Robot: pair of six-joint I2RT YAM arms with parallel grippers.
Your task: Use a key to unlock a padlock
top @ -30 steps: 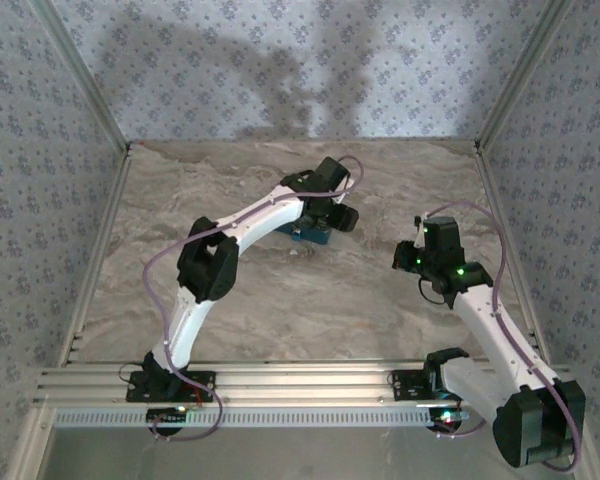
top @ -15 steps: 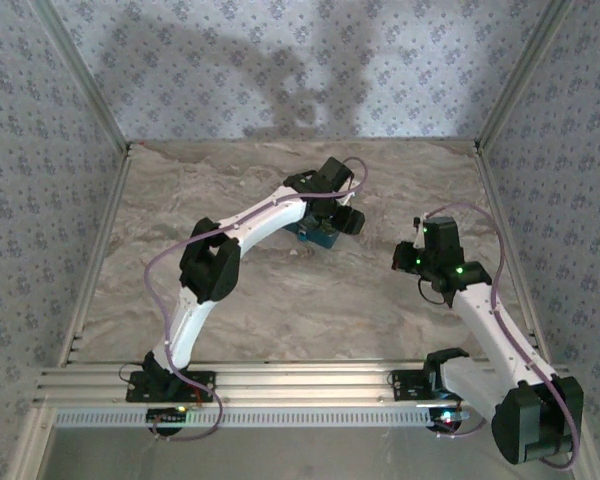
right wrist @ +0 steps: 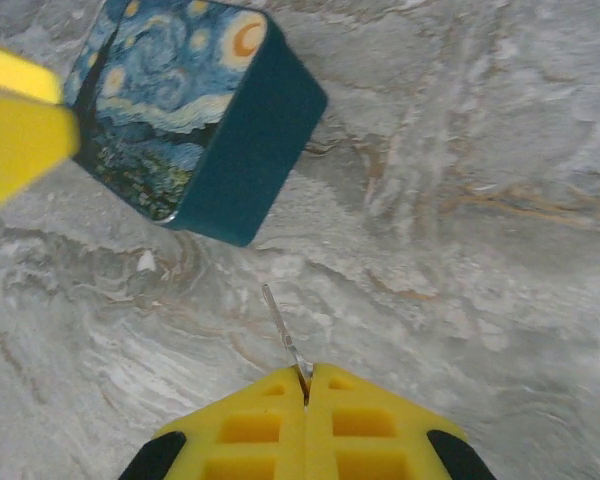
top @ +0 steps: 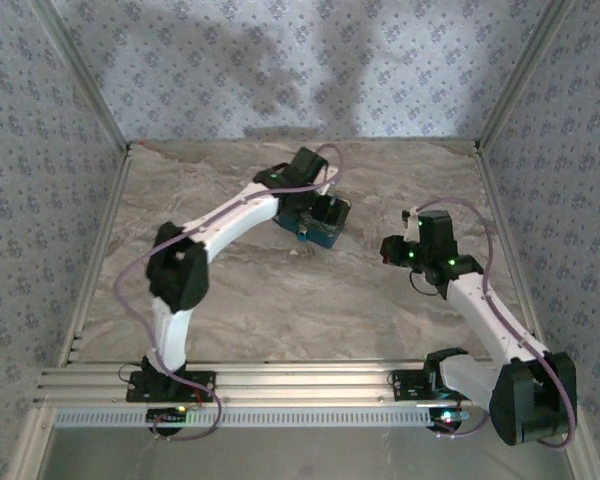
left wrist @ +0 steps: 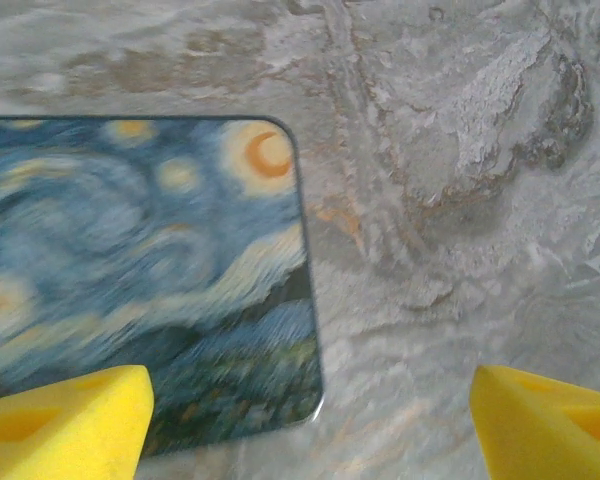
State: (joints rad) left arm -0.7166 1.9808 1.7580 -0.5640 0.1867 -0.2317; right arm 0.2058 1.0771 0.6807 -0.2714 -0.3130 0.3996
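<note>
The starry-night printed tin [top: 322, 228] lies on the marble table at the back centre. My left gripper [top: 320, 208] hovers over it, open; in the left wrist view its yellow fingers [left wrist: 60, 425] stand wide apart above the tin's lid [left wrist: 130, 280] and the bare table. My right gripper [top: 388, 250] is to the tin's right, shut on a thin silver key [right wrist: 280, 325] whose blade points toward the tin [right wrist: 195, 110]. One left finger [right wrist: 15, 120] shows beside the tin in the right wrist view. The padlock shows at the tin's front side.
Metal frame rails [top: 90, 260] and patterned walls close in the marble table [top: 280, 300] on three sides. A small white speck [right wrist: 145, 262] lies near the tin's front corner. Open table lies between the tin and the arm bases.
My left arm has swung left and its gripper has shifted over the tin, uncovering more of it. My right gripper has moved slightly left with the key.
</note>
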